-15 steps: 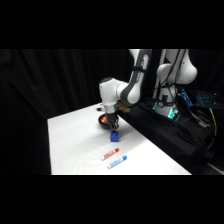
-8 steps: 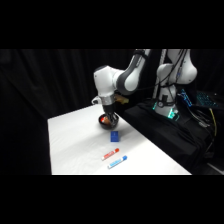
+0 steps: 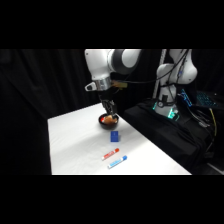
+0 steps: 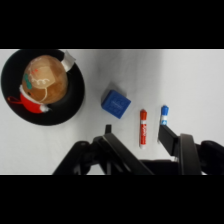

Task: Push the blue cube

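White arm segments descend from above in the side view, carrying my gripper [image 3: 109, 108] down over the table [image 3: 75, 140], where it hangs just above the black bowl [image 3: 108, 122]. In the wrist view my two fingers [image 4: 169, 139] rise from the lower edge, spread apart and holding nothing. The blue cube [image 3: 114, 135] sits on the table just beside the bowl, on the side nearer the camera in the side view; in the wrist view the cube [image 4: 116, 103] lies between the bowl [image 4: 42, 86] and the red marker [image 4: 143, 127], clear of both and clear of my fingers. Beyond the red marker, farther from the bowl, lies the blue marker [image 4: 163, 117], roughly parallel to it. The bowl holds a brownish round object [image 4: 45, 82] with a red piece beside it. Compared with the frame half a second earlier, my wrist has risen and shifted away from the arm's base, while the cube, bowl and markers lie where they were.
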Robot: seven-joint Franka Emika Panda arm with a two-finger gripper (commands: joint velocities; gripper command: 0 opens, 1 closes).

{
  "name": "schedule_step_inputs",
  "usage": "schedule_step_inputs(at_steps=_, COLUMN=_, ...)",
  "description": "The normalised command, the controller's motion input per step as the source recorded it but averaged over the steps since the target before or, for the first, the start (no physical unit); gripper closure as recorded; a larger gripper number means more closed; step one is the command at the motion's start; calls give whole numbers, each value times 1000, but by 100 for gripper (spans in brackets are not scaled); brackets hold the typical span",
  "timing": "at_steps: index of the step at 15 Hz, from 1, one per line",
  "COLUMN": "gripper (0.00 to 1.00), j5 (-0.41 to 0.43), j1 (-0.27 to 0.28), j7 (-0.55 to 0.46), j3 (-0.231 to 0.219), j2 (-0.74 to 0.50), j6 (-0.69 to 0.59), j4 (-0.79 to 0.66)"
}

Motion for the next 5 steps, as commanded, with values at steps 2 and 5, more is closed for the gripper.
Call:
schedule_step_inputs(at_steps=2, gripper=0, j5=-183, j1=114, j7=198, j3=-54, j2=-196, j6=-277, j4=186)
schedule_step_inputs(at_steps=5, gripper=0, j5=-196, j1=118, j7=229, j3=-35, j2=-89, j6=-223, j4=192)
